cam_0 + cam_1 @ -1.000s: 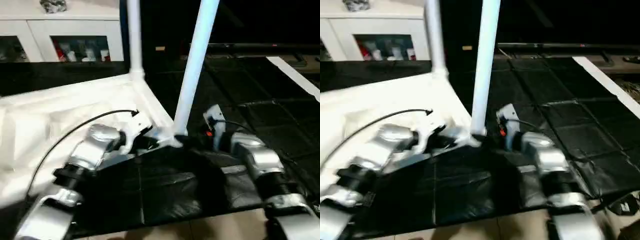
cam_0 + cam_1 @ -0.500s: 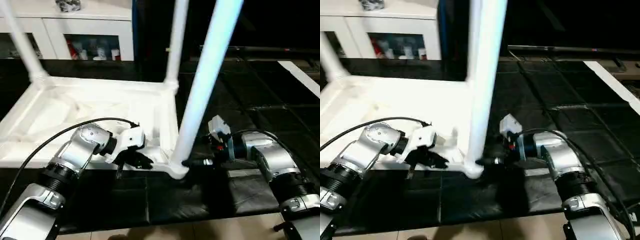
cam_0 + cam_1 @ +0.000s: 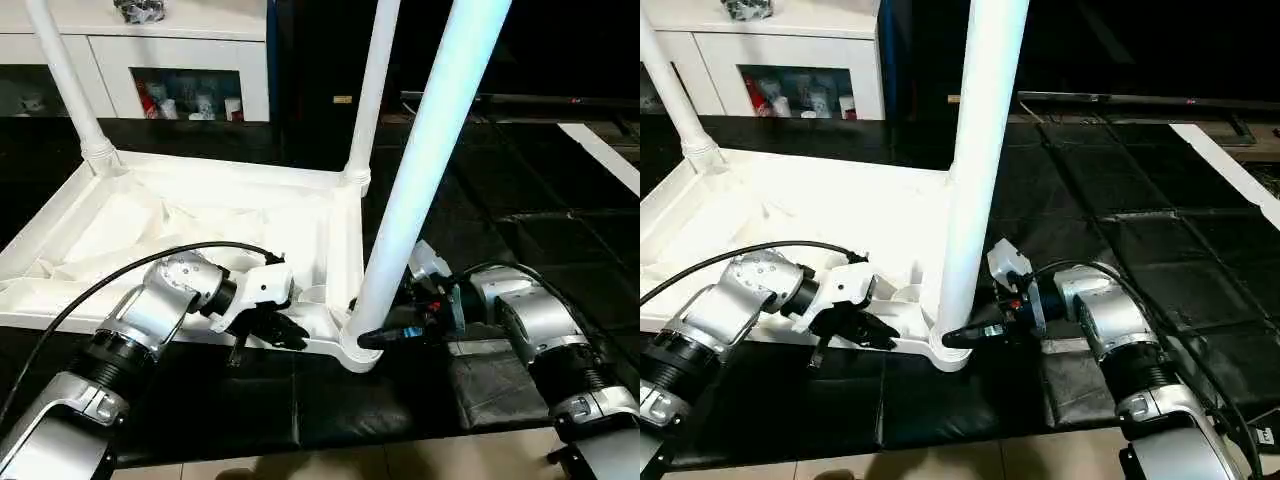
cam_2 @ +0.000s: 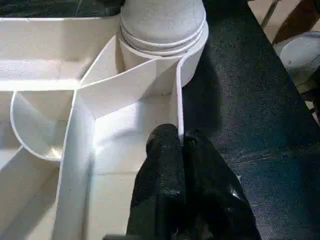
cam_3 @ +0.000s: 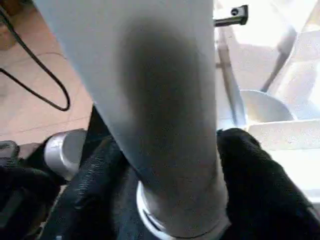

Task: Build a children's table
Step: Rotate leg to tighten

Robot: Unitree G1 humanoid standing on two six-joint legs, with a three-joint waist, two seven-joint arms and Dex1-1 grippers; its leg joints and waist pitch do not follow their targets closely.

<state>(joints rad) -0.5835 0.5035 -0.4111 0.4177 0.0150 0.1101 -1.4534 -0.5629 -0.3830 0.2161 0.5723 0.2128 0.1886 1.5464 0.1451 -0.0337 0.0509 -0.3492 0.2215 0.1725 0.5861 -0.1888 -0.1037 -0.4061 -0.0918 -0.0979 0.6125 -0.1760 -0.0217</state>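
**Both hands at the near corner of the upturned table**

The white plastic rectangular tabletop (image 3: 200,215) lies ribbed side up on a black-covered work table, filling the left and centre of the head view. Three long white tubular legs stand in its round corner sockets: one at upper left (image 3: 70,85), one at upper centre (image 3: 372,90), and the nearest leg (image 3: 425,170) rising from the socket at lower centre.

The left hand (image 4: 181,150) has its two black fingers pressed together, pinching the thin white rim wall of the tabletop just beside that near socket. The right hand (image 3: 965,337) reaches in level from the right, its fingers (image 5: 250,170) standing one on each side of the nearest leg's base, against the tube.

A white cabinet with glass doors (image 3: 190,85) stands at the upper left, behind the table.
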